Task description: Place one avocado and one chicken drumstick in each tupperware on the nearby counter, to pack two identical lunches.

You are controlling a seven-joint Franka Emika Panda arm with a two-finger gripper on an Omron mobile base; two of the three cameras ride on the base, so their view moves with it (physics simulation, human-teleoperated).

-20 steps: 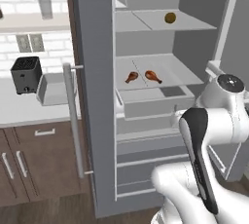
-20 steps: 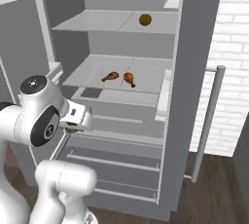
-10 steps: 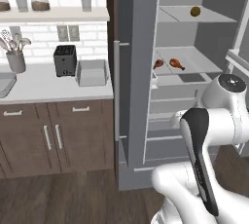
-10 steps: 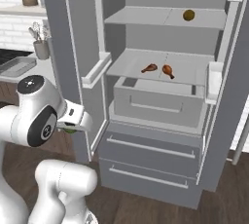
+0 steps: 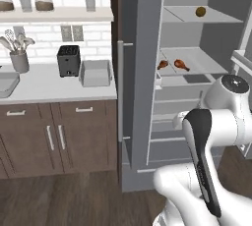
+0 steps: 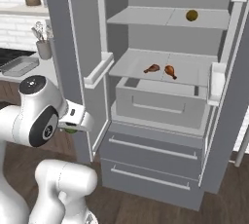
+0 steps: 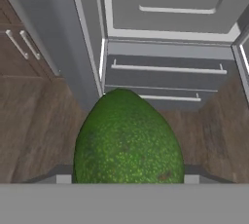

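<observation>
Fridge (image 6: 160, 96) stands open, both doors swung wide, wood floor bare before its drawers | gripper (image 6: 73, 126) low by left door edge, jaws pinching green avocado (image 7: 127, 138) | brown avocado (image 6: 191, 15) top shelf | two drumsticks (image 6: 162, 69) mid-shelf | tupperware (image 5: 95, 72) on counter (image 5: 44, 85) beside toaster (image 5: 68, 60), near fridge side.

Black toaster (image 5: 68, 61) near worktop's back edge; utensil crock (image 5: 19, 61) at back left; jars (image 5: 44, 0) on wall shelf (image 5: 54, 14); open refrigerator (image 6: 165, 121), drawers shut.

Two avocados (image 7: 127, 140) (image 6: 191, 15), two drumsticks (image 6: 152, 68) (image 6: 170, 71), two tupperwares (image 5: 95, 72).
</observation>
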